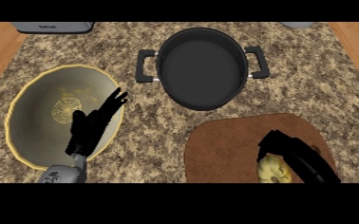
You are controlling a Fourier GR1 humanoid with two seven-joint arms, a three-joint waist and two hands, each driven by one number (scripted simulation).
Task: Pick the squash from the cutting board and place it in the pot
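A yellow squash (273,171) lies on the brown cutting board (224,147) at the lower right, partly hidden by my right hand (298,154). That hand's fingers curl over and around the squash from the right. The dark pot (201,69) with two side handles stands empty at the middle top, beyond the board. My left hand (95,123) rests open, fingers up, over a plate at the left.
A large grey plate with a yellow rim (32,92) fills the left side of the granite counter. A grey appliance (52,26) sits at the top left edge, and a pale object (301,24) shows at the top right.
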